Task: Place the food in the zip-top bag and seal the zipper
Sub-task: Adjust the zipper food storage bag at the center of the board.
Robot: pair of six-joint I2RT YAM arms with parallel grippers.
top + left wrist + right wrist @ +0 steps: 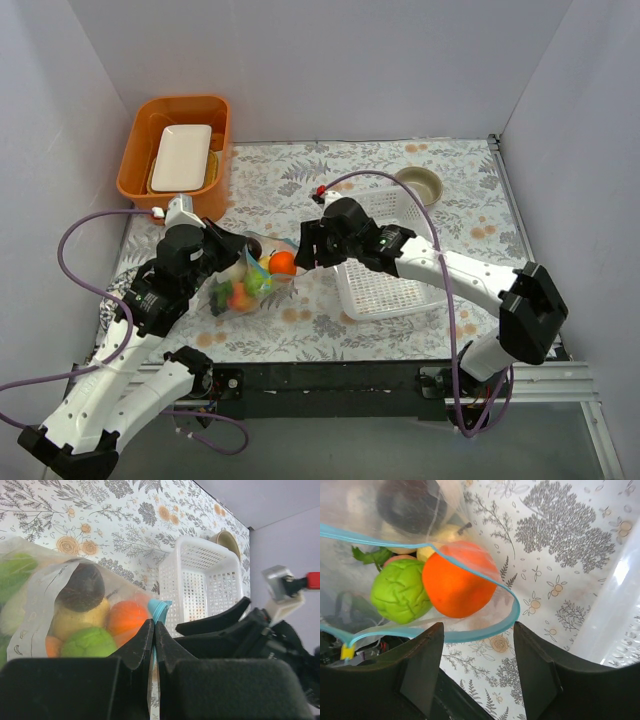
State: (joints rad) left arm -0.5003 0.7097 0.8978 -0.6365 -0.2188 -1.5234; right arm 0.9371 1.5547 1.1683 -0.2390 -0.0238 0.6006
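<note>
The clear zip-top bag (245, 280) lies on the floral cloth with the food inside. An orange (457, 580), a green piece (400, 590), a dark plum (407, 505) and a yellow lemon (80, 620) show through it. The bag's mouth gapes open in the right wrist view, with the teal zipper (490, 625) curving around it. My left gripper (154, 627) is shut on the zipper strip's end (160, 609). My right gripper (479, 645) is open, its fingers either side of the zipper's curve, just in front of the mouth.
A white perforated basket (385, 265) stands right of the bag, under my right arm. An orange bin (180, 150) with a white tray is at the back left. A small bowl (420, 183) sits at the back right.
</note>
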